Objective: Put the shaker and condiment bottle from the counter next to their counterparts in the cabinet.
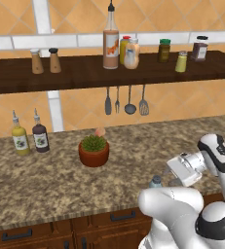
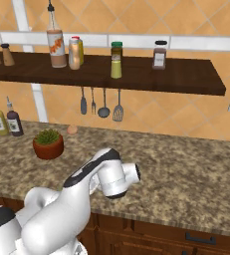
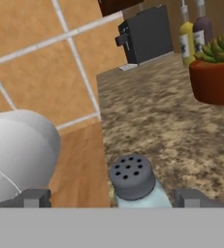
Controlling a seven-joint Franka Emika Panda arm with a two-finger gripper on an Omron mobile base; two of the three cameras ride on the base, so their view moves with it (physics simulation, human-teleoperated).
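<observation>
At the near table edge, left base view: the shaker (image 1: 156,182) stands on the table (image 1: 46,180), its grey top peeking out at 12 o'clock of the arm's white elbow, with the hand at its 3 o'clock. Up on the cabinet (image 1: 84,73), the condiment bottle (image 1: 131,54) already sits touching the yellow red-capped bottle (image 1: 124,46), beside the tall orange-labelled bottle (image 1: 111,46). The yellow-green shaker (image 1: 181,62) stands farther along at 3 o'clock.

Right base view: the arm folds low over the table front; the shaker is hidden behind it. The yellow-green shaker (image 2: 116,67) has open shelf around it.

Hand view: the shaker (image 3: 135,183) sits at 6 o'clock between the fingertips (image 3: 193,197), jaws released and spread wide on either side, not yet gripping.

Judgement: bottle step looks done; shaker pickup is in hand. Next calls for closing on the shaker body, then lifting to the shelf.
</observation>
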